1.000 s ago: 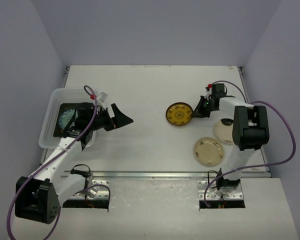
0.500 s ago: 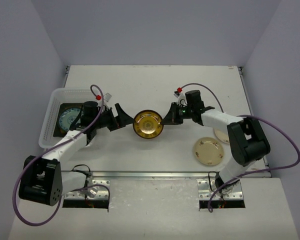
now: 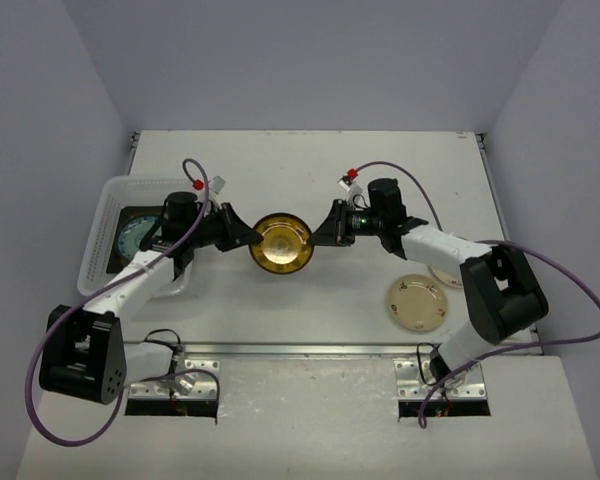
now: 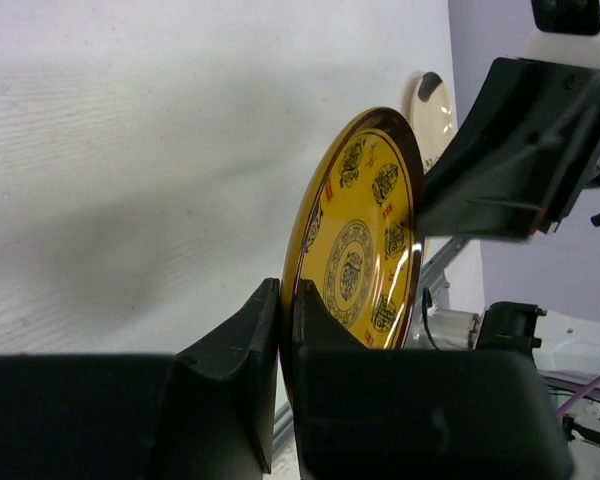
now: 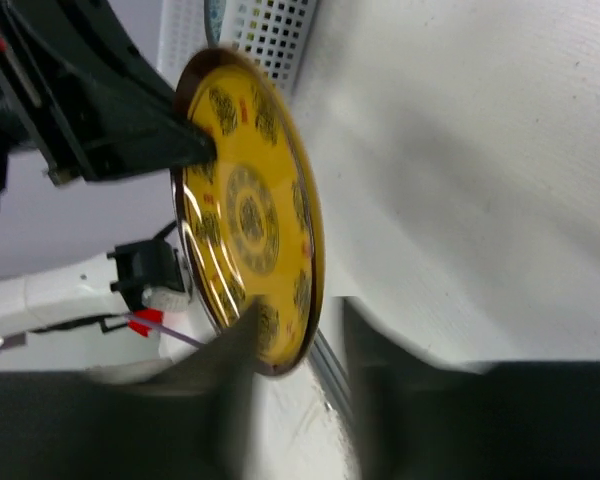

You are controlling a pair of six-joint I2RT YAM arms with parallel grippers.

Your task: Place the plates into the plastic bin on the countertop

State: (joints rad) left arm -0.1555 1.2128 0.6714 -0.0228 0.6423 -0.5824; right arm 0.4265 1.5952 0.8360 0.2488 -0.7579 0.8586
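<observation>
A brown-yellow patterned plate [image 3: 280, 243] is held roughly level above the middle of the countertop [image 3: 310, 170], between the two arms. My left gripper [image 3: 248, 238] is shut on its left rim; in the left wrist view the fingers [image 4: 240, 340] pinch the plate [image 4: 365, 240]. My right gripper [image 3: 318, 237] stands open around the opposite rim. In the right wrist view its blurred jaws stand apart on either side of the plate [image 5: 250, 210]. The plastic bin [image 3: 100, 215] sits at the left with a blue patterned plate [image 3: 135, 235] in it.
Two cream plates lie on the right side, one [image 3: 416, 301] near the front rail [image 3: 330, 350], the other [image 3: 445, 270] partly hidden under the right arm. Purple cables loop beside both arms. Grey walls close in the counter on three sides.
The right arm carried the patterned plate left to the middle. The left gripper shut on its rim, and the right jaws have opened.
</observation>
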